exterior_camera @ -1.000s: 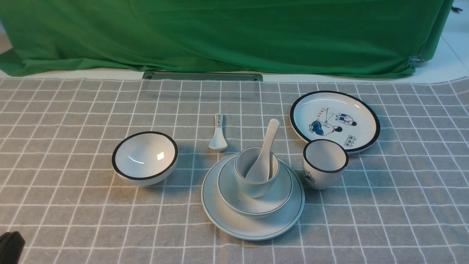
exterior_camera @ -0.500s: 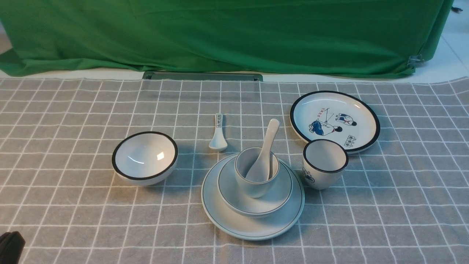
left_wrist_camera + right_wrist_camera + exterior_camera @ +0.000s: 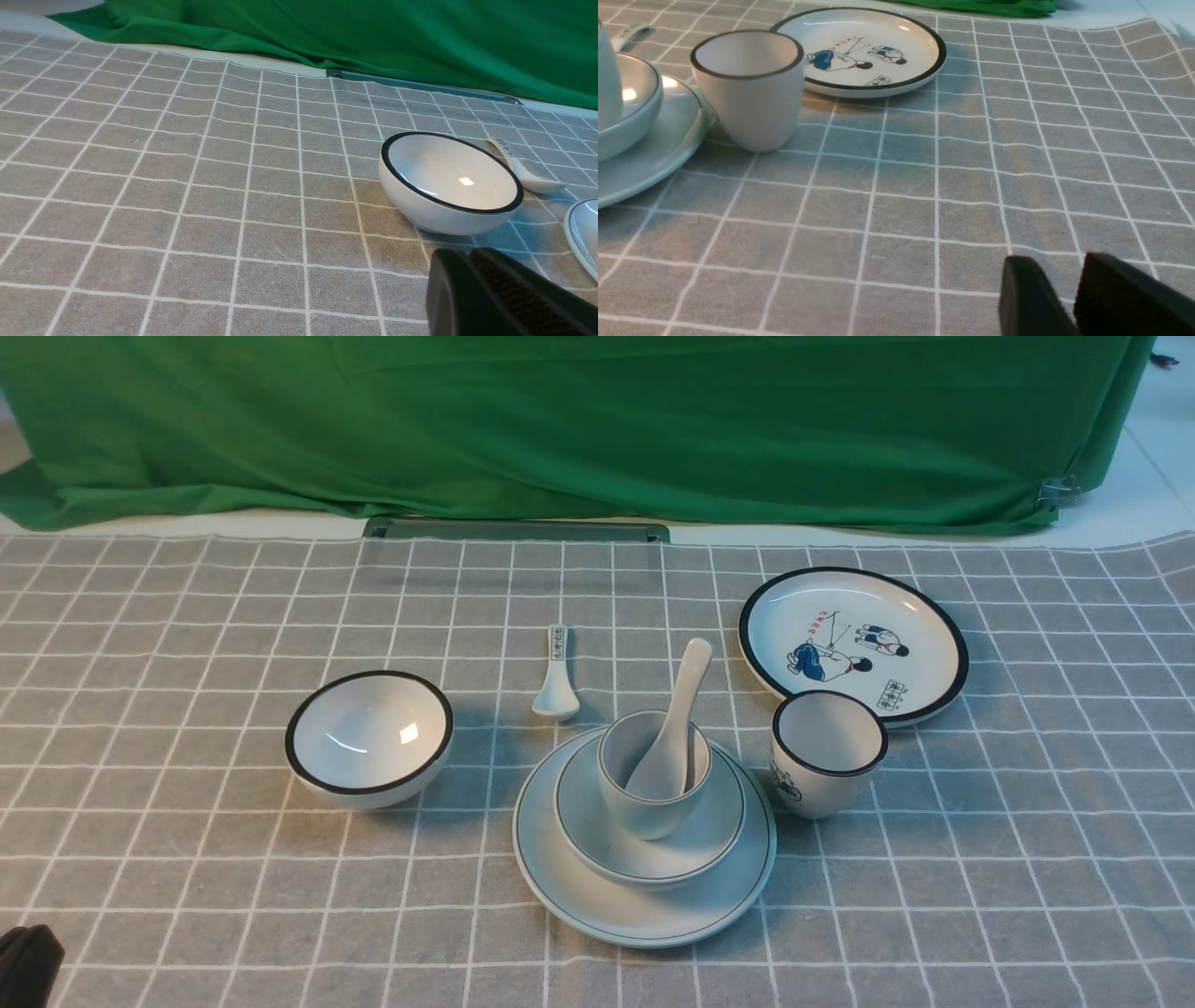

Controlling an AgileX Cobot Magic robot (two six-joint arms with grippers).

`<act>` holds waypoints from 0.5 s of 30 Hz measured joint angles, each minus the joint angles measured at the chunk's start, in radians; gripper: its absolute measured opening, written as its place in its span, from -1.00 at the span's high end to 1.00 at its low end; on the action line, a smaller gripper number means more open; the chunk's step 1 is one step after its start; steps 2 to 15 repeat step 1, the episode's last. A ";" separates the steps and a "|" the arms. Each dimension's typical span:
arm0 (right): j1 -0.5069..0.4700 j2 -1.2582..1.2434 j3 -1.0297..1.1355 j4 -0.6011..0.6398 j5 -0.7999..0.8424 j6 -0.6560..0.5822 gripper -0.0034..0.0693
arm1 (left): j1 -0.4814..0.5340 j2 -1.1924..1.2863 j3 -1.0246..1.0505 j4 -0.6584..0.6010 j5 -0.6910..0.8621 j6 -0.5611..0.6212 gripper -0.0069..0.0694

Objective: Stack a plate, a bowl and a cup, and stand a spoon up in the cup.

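Note:
The plate (image 3: 644, 910) lies on the cloth at front centre. The bowl (image 3: 653, 854) sits on it and the cup (image 3: 644, 807) sits in the bowl. The spoon (image 3: 689, 677) stands in the cup, handle leaning back and right. In the right wrist view the plate (image 3: 654, 158), bowl (image 3: 635, 107) and cup (image 3: 605, 84) show at the edge. My left gripper (image 3: 467, 255) is shut and empty, well above the cloth, short of the black-rimmed bowl. My right gripper (image 3: 1057, 268) has its jaws a narrow gap apart and is empty, well to the right of the stack.
A black-rimmed bowl (image 3: 369, 737) stands left of the stack, and a small patterned spoon (image 3: 556, 677) lies behind it. A bicycle cup (image 3: 826, 751) stands close to the plate's right edge, and a cartoon plate (image 3: 852, 644) lies behind that. A green cloth backdrop hangs at the back.

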 joint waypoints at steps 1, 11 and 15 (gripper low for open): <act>0.000 0.000 0.000 0.000 0.000 0.000 0.31 | 0.000 0.000 0.000 0.000 0.000 0.000 0.79; 0.000 0.000 0.000 0.000 0.000 0.000 0.31 | 0.000 0.000 0.000 0.000 0.000 0.000 0.79; 0.000 0.000 0.000 0.000 0.000 0.000 0.31 | 0.000 0.000 0.000 0.000 0.000 0.000 0.79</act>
